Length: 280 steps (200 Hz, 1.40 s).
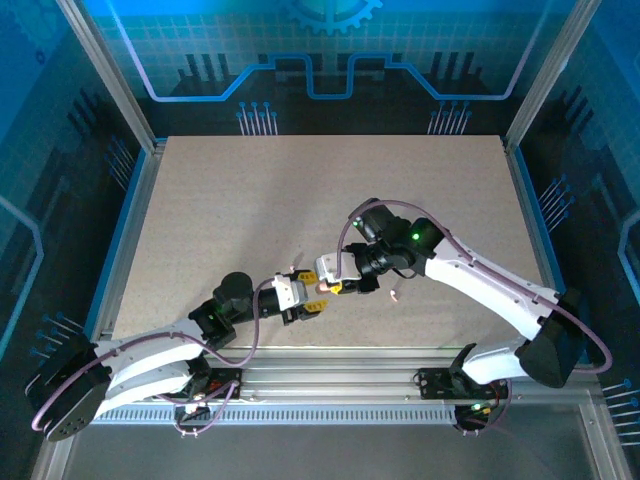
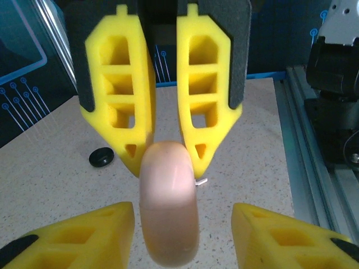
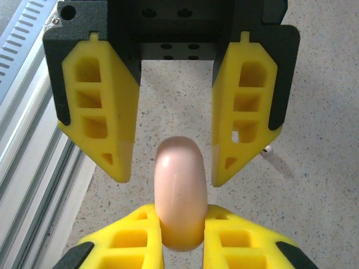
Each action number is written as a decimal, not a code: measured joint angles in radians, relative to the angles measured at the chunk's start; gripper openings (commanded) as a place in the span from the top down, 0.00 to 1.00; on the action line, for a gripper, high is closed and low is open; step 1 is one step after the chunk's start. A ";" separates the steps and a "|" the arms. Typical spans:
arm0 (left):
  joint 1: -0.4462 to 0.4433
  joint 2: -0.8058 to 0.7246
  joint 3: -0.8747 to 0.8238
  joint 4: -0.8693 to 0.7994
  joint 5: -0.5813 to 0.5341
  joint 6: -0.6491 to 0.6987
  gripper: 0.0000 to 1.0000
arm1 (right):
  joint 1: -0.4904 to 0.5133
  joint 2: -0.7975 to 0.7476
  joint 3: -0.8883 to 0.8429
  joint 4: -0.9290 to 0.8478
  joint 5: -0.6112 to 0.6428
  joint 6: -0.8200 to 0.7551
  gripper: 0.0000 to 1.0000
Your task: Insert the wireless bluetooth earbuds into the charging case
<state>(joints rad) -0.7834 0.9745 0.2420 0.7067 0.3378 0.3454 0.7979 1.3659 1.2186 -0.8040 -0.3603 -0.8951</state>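
The right gripper (image 3: 182,227) pinches the charging case (image 3: 178,179) on edge, presenting it between the spread, non-contacting jaws of the left gripper (image 3: 171,176), probably for regrasping or opening.

Beige counter (image 1: 250,200) sits inside blue circuit-patterned walls (image 1: 330,60) — silver posts (image 1: 110,70) at its far corners, slotted rail (image 1: 340,412) along its near edge.

One charging case (image 3: 178,168), two earbuds (image 1: 393,295), one black disc (image 2: 101,158), left claw (image 2: 183,210), right claw (image 3: 182,212).

A flat black round disc (image 2: 101,158) lies on the speckled beige table (image 1: 250,200).
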 measured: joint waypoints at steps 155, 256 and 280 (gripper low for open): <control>0.000 0.008 0.000 0.017 0.000 -0.007 0.65 | 0.000 0.009 0.001 0.000 -0.035 0.000 0.84; 0.000 0.014 0.000 0.016 0.001 -0.025 0.70 | 0.000 0.009 0.001 0.000 -0.038 0.001 0.84; 0.000 0.016 0.000 0.015 0.002 -0.025 0.74 | 0.000 0.009 0.001 0.000 -0.037 0.001 0.84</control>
<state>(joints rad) -0.7834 0.9905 0.2420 0.7219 0.3401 0.3206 0.7979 1.3750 1.2194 -0.8043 -0.3973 -0.8940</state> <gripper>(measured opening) 0.276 0.161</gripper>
